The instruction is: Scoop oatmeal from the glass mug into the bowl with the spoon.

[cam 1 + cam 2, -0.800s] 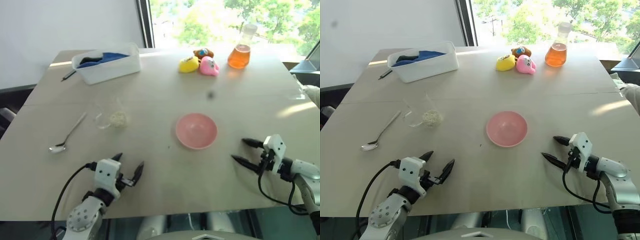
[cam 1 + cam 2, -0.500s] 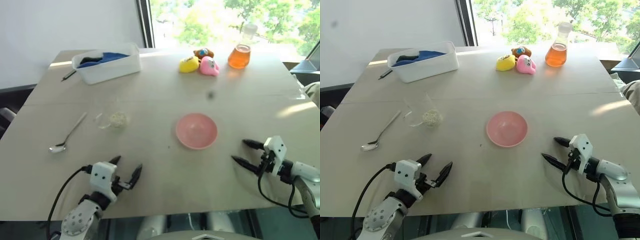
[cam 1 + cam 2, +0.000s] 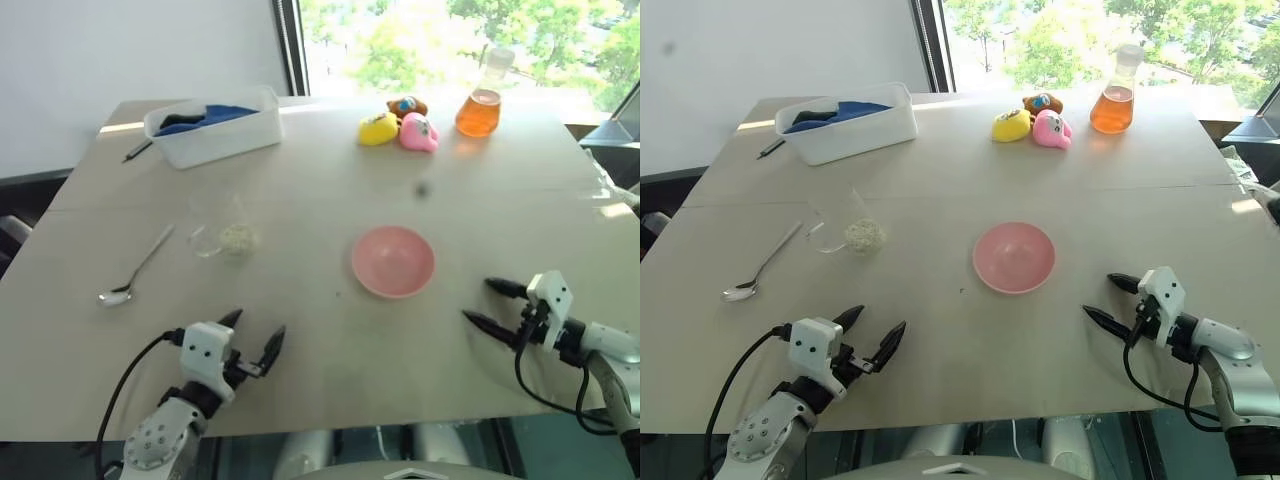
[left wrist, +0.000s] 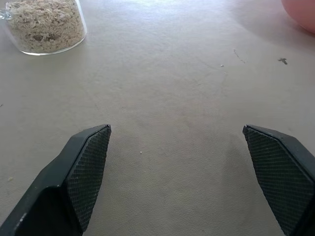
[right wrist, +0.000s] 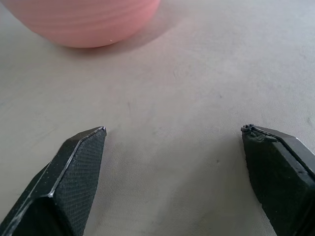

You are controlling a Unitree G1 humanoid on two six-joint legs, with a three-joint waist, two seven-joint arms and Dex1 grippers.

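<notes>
Nothing is done yet. Low in the frame, the left hand [image 3: 254, 337] and right hand [image 3: 485, 303] hover spread wide and empty. At centre the bowl [image 3: 393, 261] sits empty. At left the spoon [image 3: 135, 268] lies untouched, handle pointing up-right. Beyond it, the glass mug [image 3: 224, 231] holds the oatmeal [image 3: 237, 238].

Oatmeal [image 3: 865, 235]: pale beige flakes heaped in the bottom of the mug.
Glass mug [image 3: 845, 222]: clear, upright on the table, left of the bowl and well apart from it.
Bowl [image 3: 1013, 257]: shallow, round, pink, upright and empty, mid-table.
Spoon [image 3: 762, 265]: slim silver, lying flat near the mug, on its left, oval end nearest the robot.
</notes>
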